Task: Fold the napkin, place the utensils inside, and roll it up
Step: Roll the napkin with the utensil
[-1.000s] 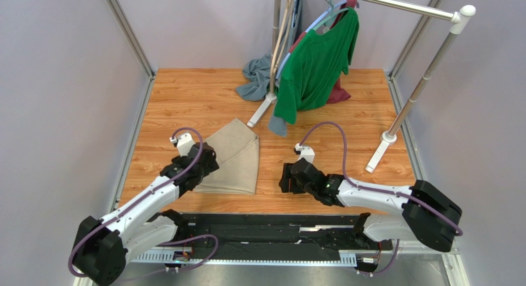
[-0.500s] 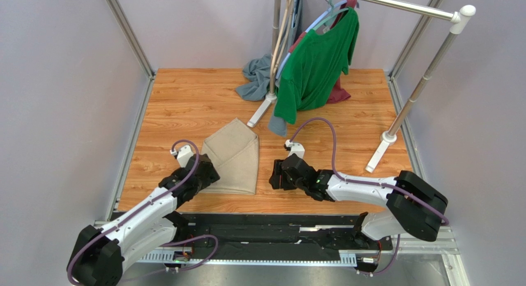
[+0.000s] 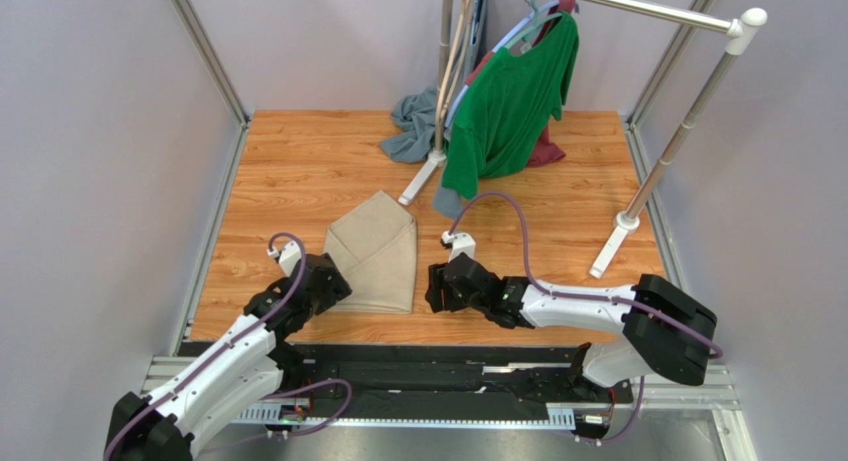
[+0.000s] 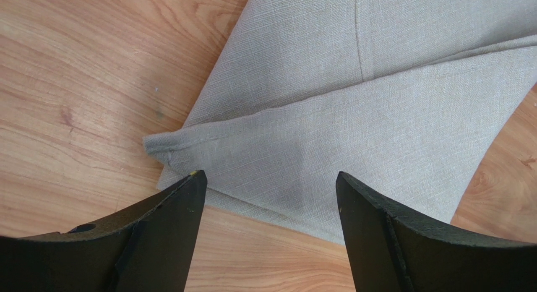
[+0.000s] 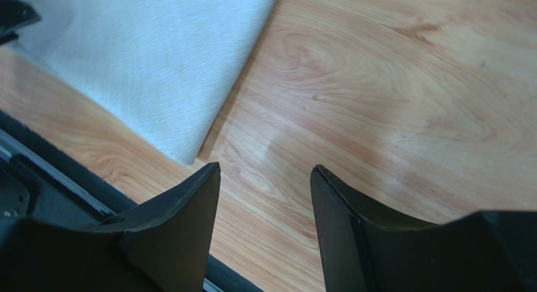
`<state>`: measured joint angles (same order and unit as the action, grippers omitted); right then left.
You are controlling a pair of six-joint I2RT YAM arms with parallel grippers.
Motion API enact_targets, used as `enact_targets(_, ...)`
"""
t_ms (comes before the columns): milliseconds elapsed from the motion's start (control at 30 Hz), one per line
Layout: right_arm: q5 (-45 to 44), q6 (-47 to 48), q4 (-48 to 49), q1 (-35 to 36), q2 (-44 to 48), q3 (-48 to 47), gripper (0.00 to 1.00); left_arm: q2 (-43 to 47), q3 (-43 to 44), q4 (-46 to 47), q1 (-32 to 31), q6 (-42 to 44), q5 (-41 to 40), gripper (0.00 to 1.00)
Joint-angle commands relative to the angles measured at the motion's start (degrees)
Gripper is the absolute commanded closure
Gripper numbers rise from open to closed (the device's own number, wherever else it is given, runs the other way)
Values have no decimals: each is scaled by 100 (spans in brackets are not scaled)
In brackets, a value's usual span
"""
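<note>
Nearest the bases, the left gripper hung with its fingers spread wide over the near left corner of the napkin, holding nothing. The right gripper was likewise parted and empty over bare wood, just beside the cloth's near right corner. The likeliest trouble lay at that left corner: several layers met there in a small rolled lip, and a pinch could catch only the upper flap, pulling the fold open rather than moving the whole stack. On the right, a closing over wood would miss the cloth or merely nudge its edge askew. No fork showed in any view, and whether it lay under the flaps could not be told; rolling without it inside would leave the job half done. The napkin lay flat on the table between the two grippers, close to the near edge. It was a beige, coarsely woven cloth folded into a layered wedge, broad toward the arms, with overlapping flaps at its far end and one diagonal fold edge crossing it. Farther back, well apart from the work, were a crumpled grey-blue cloth and a green shirt hanging on a rack.
</note>
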<state>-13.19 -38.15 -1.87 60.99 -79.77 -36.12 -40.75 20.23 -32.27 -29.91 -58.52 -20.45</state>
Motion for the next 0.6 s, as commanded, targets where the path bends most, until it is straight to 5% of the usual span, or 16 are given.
enact_targets(0,-465,1404,405,622,469,-308,40,392,410,-429,29,51,-29,14)
enact_targets(233,-729,3400,1259,1152,341,-325,36,-99,1369,-193,380,1052,-135,8)
enact_targets(567,414,5300,1620,1441,-1398,-1493,39,-740,1642,880,2366,1966,1525,7)
